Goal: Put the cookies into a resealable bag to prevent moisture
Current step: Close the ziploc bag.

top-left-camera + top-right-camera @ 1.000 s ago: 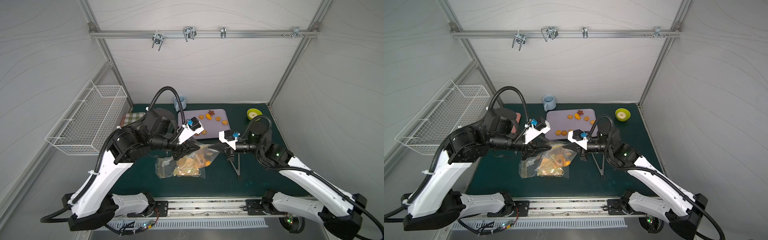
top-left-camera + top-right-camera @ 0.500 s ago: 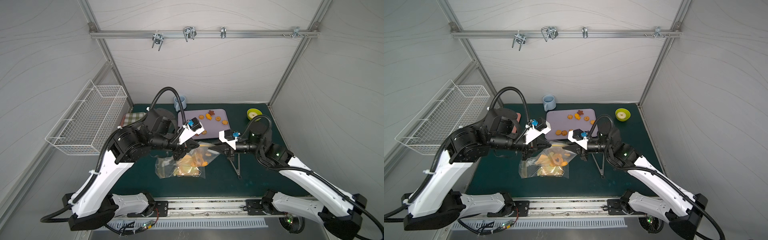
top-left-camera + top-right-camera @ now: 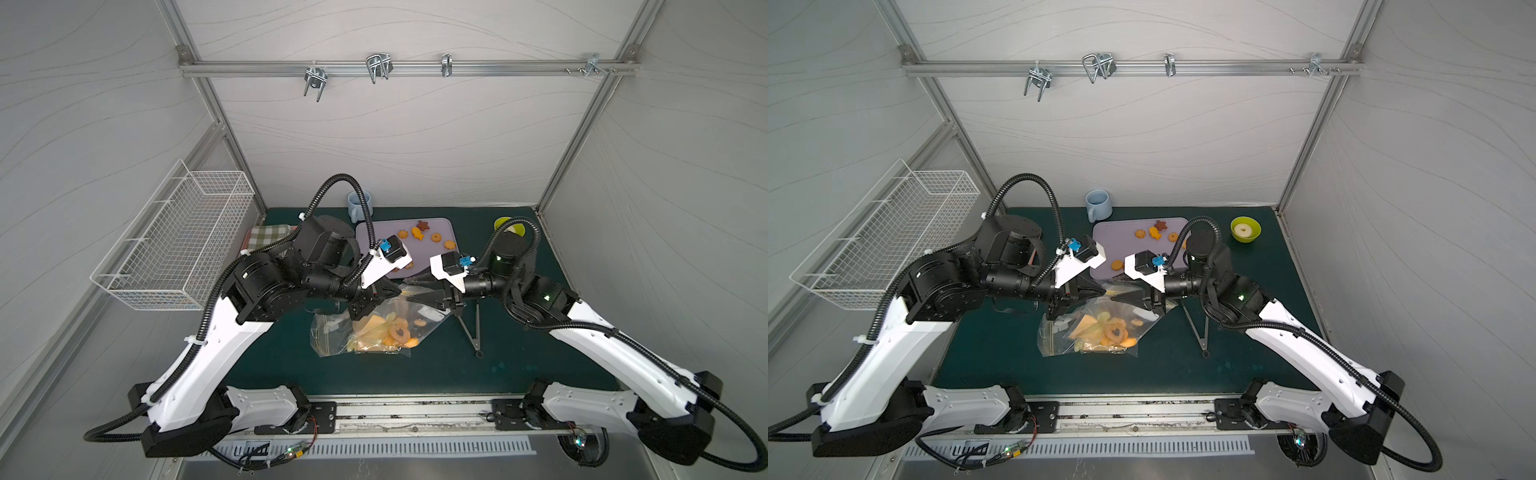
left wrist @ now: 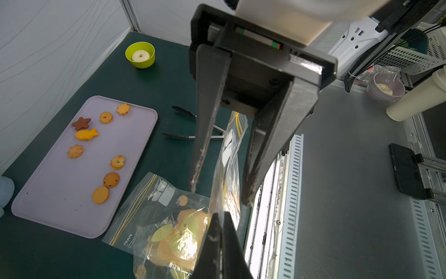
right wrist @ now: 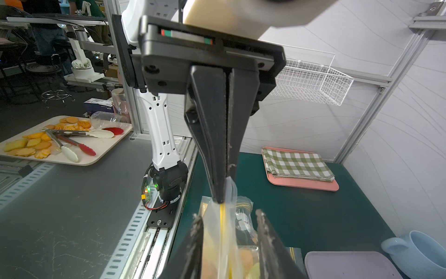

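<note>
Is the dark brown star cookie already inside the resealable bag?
No, the dark brown star cookie lies on the lilac tray, apart from the resealable bag.

Mug point(image 3: 1099, 205), tongs point(image 4: 177, 136), checked cloth point(image 5: 296, 164) (on pink tray point(image 5: 301, 186)), lime bowl point(image 4: 145, 64) with perhaps a pale ring point(image 4: 140, 55)

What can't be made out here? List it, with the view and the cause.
- Bag: the count of cookies inside is unclear in every view; crumpled film, glare and prints blur them.
- Bag's seal: open or closed, cannot tell; it is edge-on in the right wrist view, pinched by the left hand, straddled by the open right hand.
- Tray: near end partly hidden by both hands in both top views.
- Tongs: tips under the right hand in both top views.
</note>
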### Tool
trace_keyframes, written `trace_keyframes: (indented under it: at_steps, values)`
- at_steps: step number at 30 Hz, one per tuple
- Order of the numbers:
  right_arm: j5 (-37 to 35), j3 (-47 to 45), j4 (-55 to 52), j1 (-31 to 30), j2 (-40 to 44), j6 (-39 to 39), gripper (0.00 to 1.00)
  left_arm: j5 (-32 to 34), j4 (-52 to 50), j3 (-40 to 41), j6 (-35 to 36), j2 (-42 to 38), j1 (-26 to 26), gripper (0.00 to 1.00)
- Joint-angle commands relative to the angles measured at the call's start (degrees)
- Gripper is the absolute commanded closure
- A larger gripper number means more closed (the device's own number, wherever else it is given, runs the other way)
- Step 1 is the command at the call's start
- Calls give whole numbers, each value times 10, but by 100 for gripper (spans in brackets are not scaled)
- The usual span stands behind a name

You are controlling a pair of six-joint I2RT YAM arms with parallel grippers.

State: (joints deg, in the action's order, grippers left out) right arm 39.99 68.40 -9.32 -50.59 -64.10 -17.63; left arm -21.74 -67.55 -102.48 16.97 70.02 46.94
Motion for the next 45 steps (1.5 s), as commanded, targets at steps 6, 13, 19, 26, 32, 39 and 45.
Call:
trace_keyframes:
  at_steps: [6,13,19,26,32,39,45]
  values:
    - [14,12,4,-12,-7,-15,70,-15,8,-16,12,4,1,100]
    - [0,5,7,-13,-3,-14,100,-13,7,-15,11,4,1,100]
    - [0,-3,7,-13,-1,-19,63,-11,7,-15,10,1,1,100]
    - [-23,-14,1,-13,5,-18,86,-6,8,-12,10,-4,1,100]
    - [-47,-27,-4,-13,18,-20,100,-5,8,-12,10,-7,1,100]
    - [-63,-50,8,-13,34,-18,100,-3,7,-12,10,-9,1,100]
    - [-71,-60,6,-13,42,-20,56,-1,6,-11,11,-10,1,100]
